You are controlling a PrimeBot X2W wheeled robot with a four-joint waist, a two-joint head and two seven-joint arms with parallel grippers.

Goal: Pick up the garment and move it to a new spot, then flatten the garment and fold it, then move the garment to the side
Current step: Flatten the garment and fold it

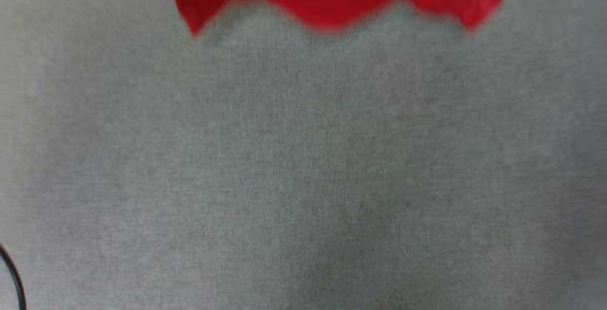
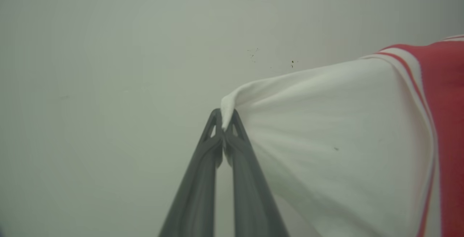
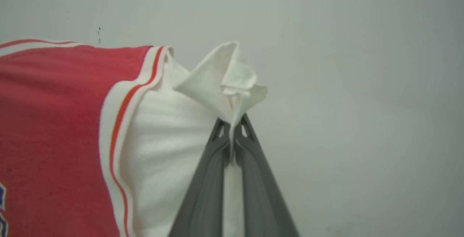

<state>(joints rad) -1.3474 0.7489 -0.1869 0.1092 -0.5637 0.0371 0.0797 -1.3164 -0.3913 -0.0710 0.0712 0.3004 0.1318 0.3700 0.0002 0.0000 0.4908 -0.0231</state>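
Your left gripper (image 2: 224, 123) is clamped shut on one white sleeve of the garment (image 2: 344, 139); your right gripper (image 3: 232, 130) is pinched shut on the other sleeve. Treat the pick-up as done: the garment hangs spread between both arms, red hem over the grey surface (image 1: 303, 182). Placing, flattening, folding and moving aside are not yet done.

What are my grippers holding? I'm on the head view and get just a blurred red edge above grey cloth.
Observer: The left gripper is shut on the corner of the garment's white sleeve.
Operator: And the right one?
Observer: The right gripper is shut on the other white sleeve, with fabric bunched above its tips.
Operator: Is the cloth pulled tight?
Observer: On the left wrist view, creases fan out across the sleeve from the pinch toward the striped trim.
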